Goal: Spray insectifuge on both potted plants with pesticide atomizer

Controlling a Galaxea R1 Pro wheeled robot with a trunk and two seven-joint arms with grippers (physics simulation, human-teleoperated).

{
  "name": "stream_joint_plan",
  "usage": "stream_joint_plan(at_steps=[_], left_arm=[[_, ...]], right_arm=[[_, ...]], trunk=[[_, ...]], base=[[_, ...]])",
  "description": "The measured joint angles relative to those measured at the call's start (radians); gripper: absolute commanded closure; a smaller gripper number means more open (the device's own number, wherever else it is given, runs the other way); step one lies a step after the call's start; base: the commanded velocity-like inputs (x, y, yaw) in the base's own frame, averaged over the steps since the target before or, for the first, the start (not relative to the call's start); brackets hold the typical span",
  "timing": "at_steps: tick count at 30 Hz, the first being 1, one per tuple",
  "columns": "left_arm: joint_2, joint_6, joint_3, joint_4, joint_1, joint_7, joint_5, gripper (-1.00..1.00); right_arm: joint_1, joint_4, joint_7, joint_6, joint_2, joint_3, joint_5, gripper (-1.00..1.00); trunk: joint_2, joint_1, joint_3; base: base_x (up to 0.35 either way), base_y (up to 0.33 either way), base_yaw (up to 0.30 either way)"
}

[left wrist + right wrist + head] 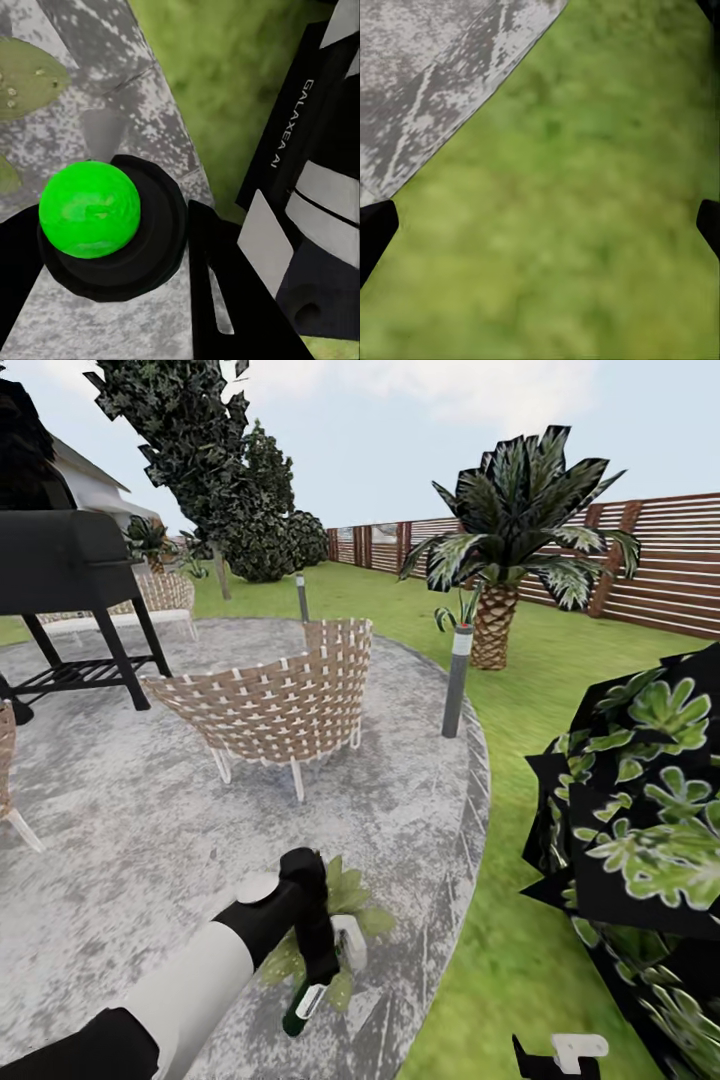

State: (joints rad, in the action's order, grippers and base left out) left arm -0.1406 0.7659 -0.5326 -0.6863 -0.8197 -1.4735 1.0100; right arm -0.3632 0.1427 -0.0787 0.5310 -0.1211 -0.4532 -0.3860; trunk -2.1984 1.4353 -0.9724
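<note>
Atomizer (pixel 90 210) gripped by left gripper (pixel 318 970) over plant (pixel 350 895).
"GALAXEA AI" is read on robot body (pixel 315 150); right gripper (pixel 540 225) is spread over lawn (pixel 585 187).

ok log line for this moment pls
left gripper: shut on atomizer | over potted plant on patio | right gripper: open, above lawn

Backyard garden w/ lawn (pixel 420 610), paved patio (pixel 120 840), wooden fence (pixel 670 560), grill (pixel 60 560).
</note>
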Motion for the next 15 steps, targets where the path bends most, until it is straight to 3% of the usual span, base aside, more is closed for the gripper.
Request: stream_joint_plan(at_steps=[6, 11, 15], left_arm=[[0.017, -0.040, 0.107, 0.002, 0.068, 0.097, -0.028, 1.00], [0.015, -0.069, 0.121, -0.002, 0.071, 0.110, -0.090, 1.00], [0.010, -0.070, 0.121, 0.000, 0.072, 0.164, -0.144, 1.00]], right_arm=[[0.000, -0.001, 0.000, 0.000, 0.000, 0.000, 0.000, -1.00], [0.000, 0.000, 0.000, 0.000, 0.000, 0.000, 0.000, -1.00], [0.000, -0.001, 0.000, 0.000, 0.000, 0.000, 0.000, -1.00]], trunk=[[0.000, 0.000, 0.000], [0.000, 0.000, 0.000], [0.000, 0.000, 0.000]], base=[[0.000, 0.000, 0.223], [0.000, 0.000, 0.043], [0.000, 0.000, 0.015]])
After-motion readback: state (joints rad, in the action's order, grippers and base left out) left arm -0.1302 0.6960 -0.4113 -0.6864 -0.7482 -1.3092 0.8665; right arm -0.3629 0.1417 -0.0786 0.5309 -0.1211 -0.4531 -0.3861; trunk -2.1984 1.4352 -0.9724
